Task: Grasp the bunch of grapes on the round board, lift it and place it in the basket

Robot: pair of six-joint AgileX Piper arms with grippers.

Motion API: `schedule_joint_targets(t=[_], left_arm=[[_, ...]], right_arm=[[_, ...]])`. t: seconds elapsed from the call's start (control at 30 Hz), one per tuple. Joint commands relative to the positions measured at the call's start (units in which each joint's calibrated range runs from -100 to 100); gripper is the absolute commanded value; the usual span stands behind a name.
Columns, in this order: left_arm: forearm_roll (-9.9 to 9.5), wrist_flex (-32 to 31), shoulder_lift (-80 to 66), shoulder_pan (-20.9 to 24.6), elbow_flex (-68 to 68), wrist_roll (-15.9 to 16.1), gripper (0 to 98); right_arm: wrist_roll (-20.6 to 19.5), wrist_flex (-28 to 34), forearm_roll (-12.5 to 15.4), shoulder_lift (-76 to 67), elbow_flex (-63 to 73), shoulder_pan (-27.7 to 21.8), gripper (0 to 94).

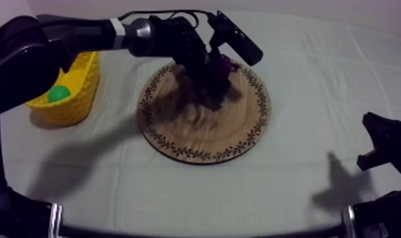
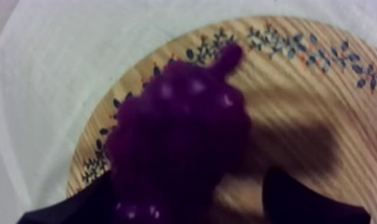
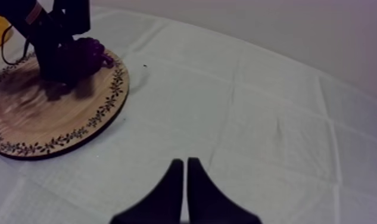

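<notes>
Top view puts your left gripper point(image 1: 209, 79) down over the far part of the round wooden board with the patterned rim point(image 1: 203, 136). The arm comes in from the far left. The purple bunch of toy grapes point(image 1: 227, 65) rests on that far part of the board, partly hidden by the black fingers.

Left wrist view gives you the relation that matters. The bunch sits between the jaws, its long axis running away from the wrist and its stem end pointing at the board's rim. One finger looks to be touching the bunch, while a strip of wood shows between the bunch and the other finger. I read the jaws as apart and straddling the grapes, not clamped on them. Judge the closing move by that strip of wood.

The yellow woven basket point(image 1: 82, 82) stands at the left of the cloth-covered tabletop point(image 1: 304, 190), well apart from the board, so your left arm is the nearer one for the carry. Your right gripper point(image 1: 383, 142) sits low at the right, far from the board. The right wrist view shows its jaws together as a narrow wedge, holding nothing.

Count: one bunch of grapes, one board, one basket, and one green toy fruit point(image 1: 58, 93) inside the basket.
</notes>
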State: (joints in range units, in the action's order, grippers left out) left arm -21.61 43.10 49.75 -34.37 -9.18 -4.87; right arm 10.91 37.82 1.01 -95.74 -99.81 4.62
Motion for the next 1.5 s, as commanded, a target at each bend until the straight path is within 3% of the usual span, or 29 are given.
schedule_joint_targets(t=[0.0,0.33,0.57,1.0,1.27,1.47], left_arm=[[-0.20,-0.01,0.23,-0.02,-0.25,-0.47,84.5],[-0.33,-0.14,1.37,-0.32,-1.18,-0.28,57.4],[-0.34,-0.47,1.50,-0.35,-1.48,-0.72,48.4],[-0.02,-3.87,-3.36,1.02,2.44,-1.13,46.0],[4.05,-5.15,-14.31,3.13,9.36,2.42,45.8],[5.10,-4.70,-24.18,4.98,18.73,3.12,46.6]], right_arm=[[0.01,0.00,-0.01,-0.01,0.03,-0.02,0.4],[0.00,0.00,-0.01,-0.01,0.03,0.05,0.4],[0.00,0.00,-0.01,-0.01,0.03,0.05,0.4],[0.00,0.00,-0.01,-0.01,0.03,0.05,0.4],[0.00,0.00,-0.01,-0.01,0.03,0.05,0.4],[0.00,0.00,-0.01,-0.01,0.03,0.05,0.4]])
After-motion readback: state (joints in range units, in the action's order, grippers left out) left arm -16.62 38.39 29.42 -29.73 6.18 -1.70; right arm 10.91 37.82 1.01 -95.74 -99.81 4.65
